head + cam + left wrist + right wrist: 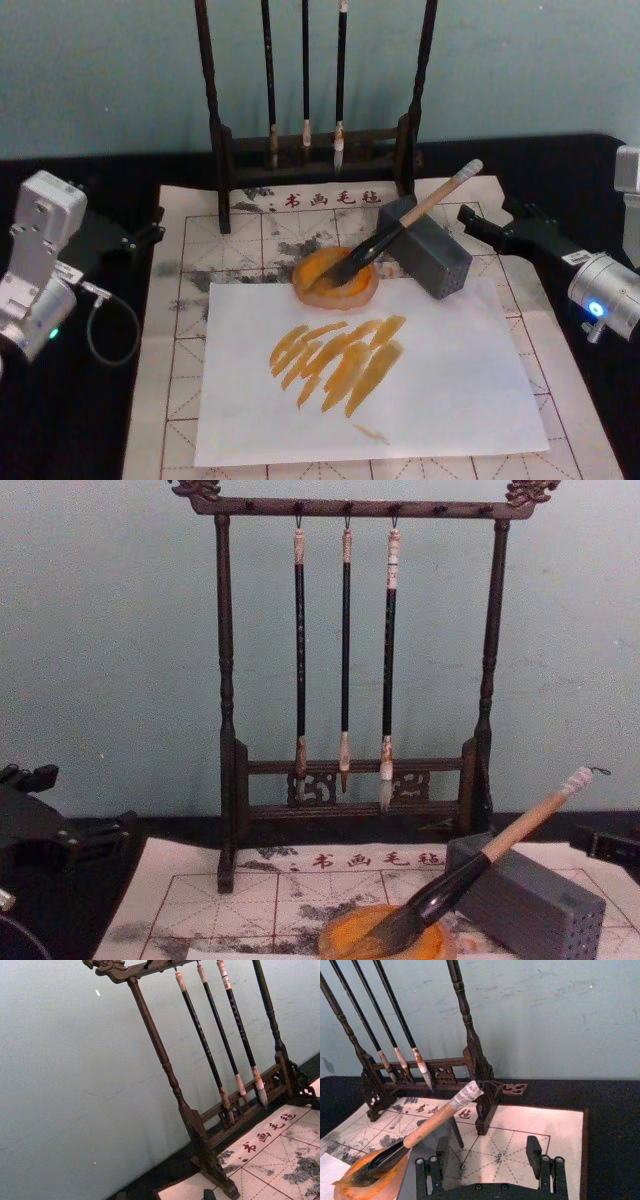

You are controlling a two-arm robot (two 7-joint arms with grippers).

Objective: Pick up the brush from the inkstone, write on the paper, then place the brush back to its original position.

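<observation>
The brush (400, 225) lies slanted with its dark bristles in the round orange inkstone (318, 290) and its pale handle propped on a grey block (432, 252). Nothing holds it. It also shows in the right wrist view as brush (432, 1125) over inkstone (367, 1182), and in the chest view as brush (500, 848). A white paper sheet (450, 390) with several orange strokes lies in front of the inkstone, on top of a red-gridded practice sheet (200, 250). My right gripper (485, 216) stands open just right of the handle's end, apart from it. My left gripper (150, 228) is open at the mat's left edge.
A dark wooden rack (215, 130) with three slim hanging brushes (345, 650) stands at the back of the gridded sheet against the pale wall. The table around it is black. The grey block sits between the inkstone and my right gripper.
</observation>
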